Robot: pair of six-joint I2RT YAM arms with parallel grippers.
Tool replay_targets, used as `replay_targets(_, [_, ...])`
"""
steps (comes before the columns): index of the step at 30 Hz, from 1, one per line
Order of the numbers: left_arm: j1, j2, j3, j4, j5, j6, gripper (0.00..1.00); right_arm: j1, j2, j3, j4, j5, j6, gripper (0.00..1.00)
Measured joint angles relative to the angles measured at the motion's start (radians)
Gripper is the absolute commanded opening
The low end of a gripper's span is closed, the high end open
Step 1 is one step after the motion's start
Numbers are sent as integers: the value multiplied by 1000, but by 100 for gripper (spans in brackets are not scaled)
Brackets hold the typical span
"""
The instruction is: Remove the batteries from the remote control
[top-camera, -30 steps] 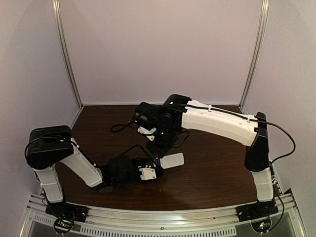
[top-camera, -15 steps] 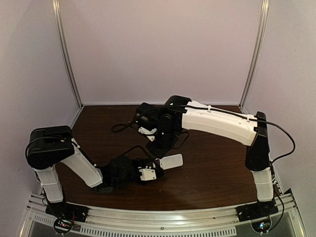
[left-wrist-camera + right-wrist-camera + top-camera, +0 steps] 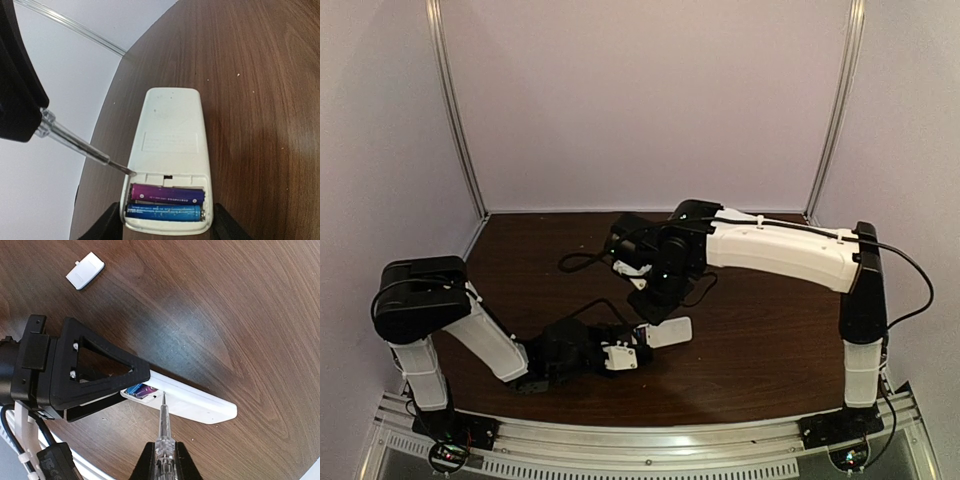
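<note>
Pinching tool [image 3: 162, 416], right gripper [image 3: 163, 451] angled down

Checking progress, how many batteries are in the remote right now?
2, side by side in the open compartment of the remote: the purple-pink battery toward its middle, the blue battery nearer its end. None seen elsewhere.

Overhead view: dim, flat, soft focus, purple cast; black arm parts merge into the dark desk [image 3: 770, 350]. Wrist views brighter, sharper. Light from above: soft sheen on the wood, diffuse shadows, mild glare. Small highlights on the clear tool [image 3: 162, 425]. Heavy barrel bend at wrist-view edges. At frame bottom the left claw [image 3: 166, 220] is blurred; remote control [image 3: 172, 135] crisp.
</note>
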Motion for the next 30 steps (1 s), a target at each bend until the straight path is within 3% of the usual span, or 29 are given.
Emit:
replay_targets(9, [0,0,1,2,14,-9,0,3,-34,-18,0,21,-5,0])
replay_targets(17, [-8,-32,1,-91,109,-45,0,10,-191,-157,32,50,-50,0])
replay_targets(30, [-8,-83,1,-168,252,-79,0,63,-253,-306,124,-61,-142,0])
